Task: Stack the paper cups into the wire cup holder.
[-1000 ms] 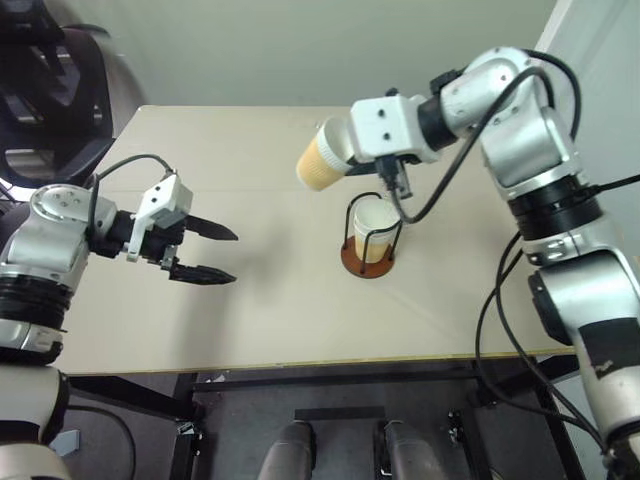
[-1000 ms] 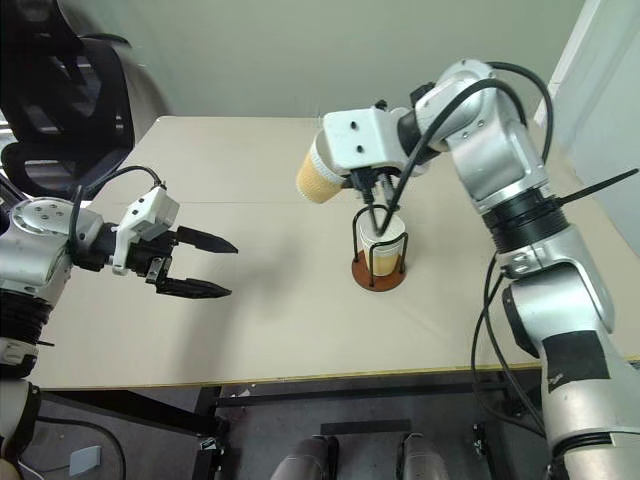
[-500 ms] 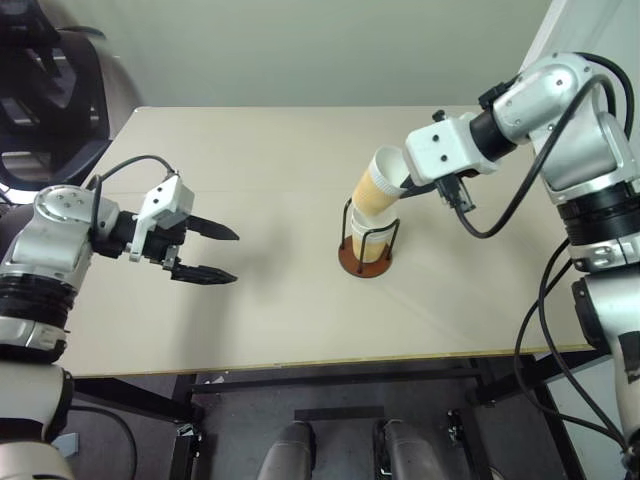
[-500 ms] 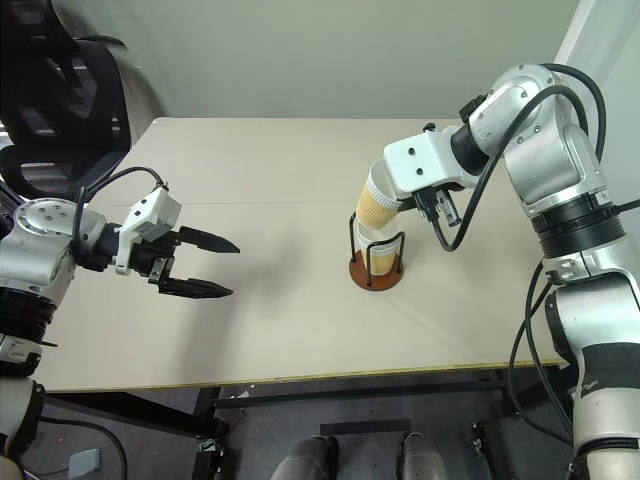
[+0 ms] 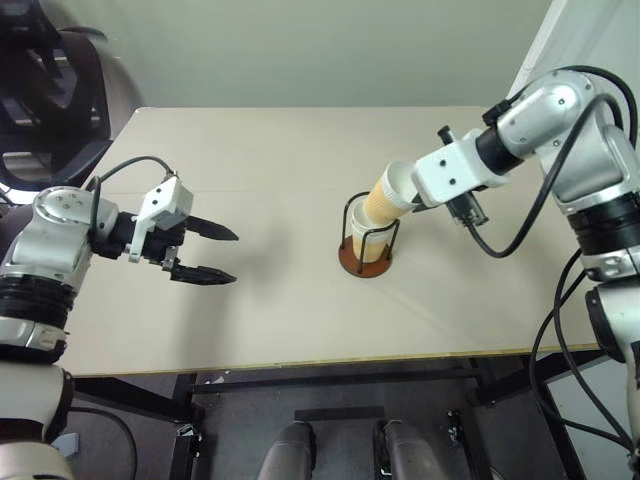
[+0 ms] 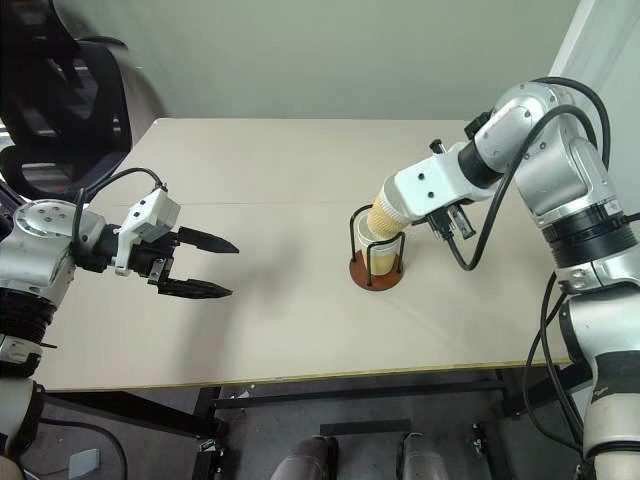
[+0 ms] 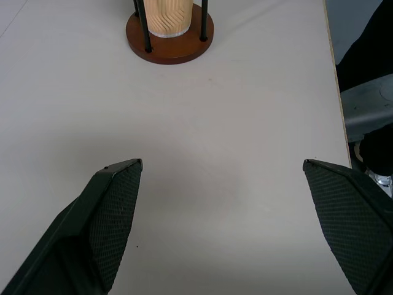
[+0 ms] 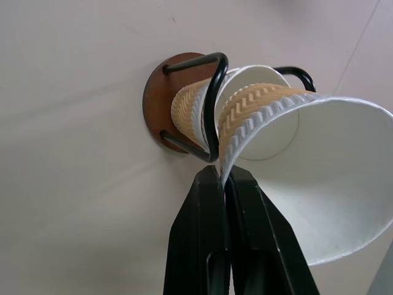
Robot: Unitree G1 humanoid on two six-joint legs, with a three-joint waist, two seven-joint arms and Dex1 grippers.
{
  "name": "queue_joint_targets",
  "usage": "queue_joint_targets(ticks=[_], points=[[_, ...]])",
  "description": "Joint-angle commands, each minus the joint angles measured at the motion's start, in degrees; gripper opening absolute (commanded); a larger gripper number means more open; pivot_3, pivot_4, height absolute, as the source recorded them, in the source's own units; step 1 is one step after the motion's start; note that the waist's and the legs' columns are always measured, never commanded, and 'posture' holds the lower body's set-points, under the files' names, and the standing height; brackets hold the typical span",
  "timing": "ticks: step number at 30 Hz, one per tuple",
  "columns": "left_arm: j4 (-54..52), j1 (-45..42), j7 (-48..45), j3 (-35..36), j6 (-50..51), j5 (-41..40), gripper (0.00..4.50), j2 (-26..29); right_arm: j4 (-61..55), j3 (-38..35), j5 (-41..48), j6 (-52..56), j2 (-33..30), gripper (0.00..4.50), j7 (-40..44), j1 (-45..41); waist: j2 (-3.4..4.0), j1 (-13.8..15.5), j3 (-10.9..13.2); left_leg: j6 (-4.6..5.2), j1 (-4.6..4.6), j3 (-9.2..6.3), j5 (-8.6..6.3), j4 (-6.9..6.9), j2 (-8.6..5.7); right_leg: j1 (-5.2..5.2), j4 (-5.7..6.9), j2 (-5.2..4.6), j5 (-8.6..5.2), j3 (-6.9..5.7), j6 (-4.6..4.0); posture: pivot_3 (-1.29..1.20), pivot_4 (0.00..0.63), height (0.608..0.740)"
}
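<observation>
Wire cup holder (image 5: 367,243): stands upright on the table (image 5: 250,300), right of its middle; reddish-brown base disc, black wire loops rising from it.
Inside the holder: one paper cup (image 7: 169,13) sits upright on the base, ringed by the wires.
Held cup (image 5: 388,194): a second paper cup, tilted, its narrow bottom dipping into the mouth of the seated cup, its white rim leaning up and away toward the right arm. The wrist view shows it against a wire loop.
Right gripper (image 8: 225,178): fingers pressed together on the rim wall of the tilted cup, one outside, one inside.
Left gripper (image 5: 222,254): fingers spread wide apart, nothing between them; it hovers over the table's left part, well apart from the holder, pointing toward it.
Since a second ago: the held cup was high above and left of the holder, lying almost sideways; it has come down and now enters the seated cup. The right arm has swung rightward and lower. The left gripper has kept its place and spread.
</observation>
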Motion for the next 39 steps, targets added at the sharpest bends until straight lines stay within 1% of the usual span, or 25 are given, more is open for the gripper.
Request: queue_joint_targets(ticks=[1,4,7,11,13,17,20,22,23,26,29,32,34,36,39], points=[[-0.3,-1.3,-1.7,0.7,-0.1,-0.5,4.5,0.2,-1.1,0.3,-1.3,-1.8,1.0,0.04,-0.4,-0.6,0.0,0.0,0.0,0.0,0.0,0.0,0.0,0.0,0.0,0.0,0.0,0.0,0.0,0.0,0.0,0.0,0.15,0.74],[0.2,-1.3,-1.7,0.7,-0.4,-0.3,4.5,0.1,0.0,0.6,-2.9,-3.0,2.6,0.04,-1.9,-1.2,0.0,0.0,0.0,0.0,0.03,0.0,0.0,0.0,0.0,0.0,0.03,0.0,0.0,0.0,0.0,0.0,0.15,0.74],[1.2,-1.0,-1.7,0.6,-1.2,-0.3,4.5,0.3,0.9,0.3,-3.8,-3.7,3.7,0.6,-2.8,-1.7,0.0,0.0,0.0,0.0,0.04,0.0,0.0,0.0,0.01,0.0,0.06,0.0,0.0,0.0,0.0,0.0,0.15,0.74],[2.4,-0.7,-1.7,0.5,-2.3,-0.3,4.5,0.3,1.4,-0.2,-4.2,-3.5,4.6,1.94,-3.2,-2.1,0.0,0.0,0.0,0.0,0.03,0.0,0.0,0.01,0.01,0.0,0.05,0.0,0.0,0.0,0.0,0.0,0.15,0.74],[2.8,-0.5,-1.7,0.5,-2.7,-0.3,4.5,0.2,1.7,-0.7,-4.2,-2.9,5.1,2.73,-4.0,-2.3,0.0,0.0,0.0,0.0,0.03,0.0,0.0,0.01,0.0,0.0,0.04,0.0,0.0,0.0,0.0,0.0,0.15,0.74],[3.3,-0.3,-1.7,1.1,-2.9,-0.4,4.5,-0.4,1.6,-3.5,-1.9,2.6,6.6,4.13,-6.4,-2.7,0.0,0.0,0.0,-0.01,0.04,0.0,0.0,0.01,0.0,0.0,0.06,0.0,0.0,0.0,0.0,0.0,0.15,0.74],[4.6,-1.0,-1.5,4.7,-1.1,-0.1,4.5,-3.1,-1.6,-8.5,2.3,15.2,7.7,4.13,-8.8,-1.5,0.0,0.2,0.0,-0.03,0.03,0.0,0.02,0.01,0.0,0.0,0.06,0.0,0.0,0.0,0.0,0.0,0.15,0.74],[4.7,-1.0,0.1,7.4,0.2,-0.3,4.5,-4.7,-5.5,-11.8,5.4,24.1,7.0,4.13,-9.6,0.7,-0.01,0.4,0.0,-0.03,-0.01,0.0,0.02,0.03,-0.01,0.0,0.04,0.0,0.0,-0.01,0.0,0.0,0.15,0.74],[4.6,-0.9,1.3,8.7,0.8,-0.5,4.5,-5.4,-7.7,-13.1,6.8,28.1,6.2,4.13,-9.8,2.1,-0.04,0.4,0.0,-0.03,-0.02,0.0,0.02,0.04,-0.02,0.01,0.03,0.0,0.0,-0.02,0.0,0.0,0.15,0.74],[3.3,0.6,2.8,12.4,4.7,-1.7,4.5,-6.6,-13.1,-19.0,10.5,40.5,1.6,4.13,-11.6,9.8,-0.16,0.7,-0.1,-0.02,0.01,-0.01,0.01,0.04,-0.04,0.2,-0.17,0.0,0.0,-0.08,0.0,0.0,0.15,0.74],[2.2,1.6,3.6,15.3,6.9,-1.6,4.5,-7.3,-16.7,-24.3,14.2,49.1,-1.6,4.13,-14.7,16.6,-0.15,0.8,0.0,0.05,0.07,0.04,-0.02,0.1,-0.09,0.4,-0.33,-0.03,0.01,-0.05,0.02,0.0,0.15,0.74],[1.6,1.5,5.5,18.0,8.6,-1.8,4.5,-8.6,-19.5,-27.6,17.2,53.5,-4.0,4.13,-17.2,23.7,-0.14,0.8,0.0,0.04,0.07,0.11,-0.01,0.18,-0.07,0.39,-0.31,-0.03,0.17,0.02,0.51,0.0,0.15,0.74],[1.2,1.4,6.1,19.2,9.4,-1.7,4.5,-9.1,-20.5,-28.9,18.3,54.8,-4.6,4.13,-19.4,26.7,-0.15,0.7,0.0,0.0,0.27,0.1,0.04,0.15,-0.04,0.51,-0.24,0.0,0.15,0.02,0.59,0.0,0.15,0.74],[-0.1,1.5,6.7,20.0,10.4,-1.6,4.5,-9.2,-21.0,-29.9,19.3,54.6,-4.5,4.13,-21.8,28.7,-0.15,0.4,0.0,-0.01,0.38,0.11,0.11,0.13,-0.02,0.57,-0.21,0.05,0.2,0.08,0.68,0.0,0.15,0.74],[-2.8,1.3,8.0,21.0,13.2,-2.2,4.5,-9.4,-20.6,-30.0,20.4,53.6,-4.0,4.13,-24.4,29.1,-0.15,0.1,0.0,0.04,0.38,0.12,0.27,0.16,0.0,0.59,-0.25,0.14,0.35,0.17,0.81,0.0,0.15,0.74]])
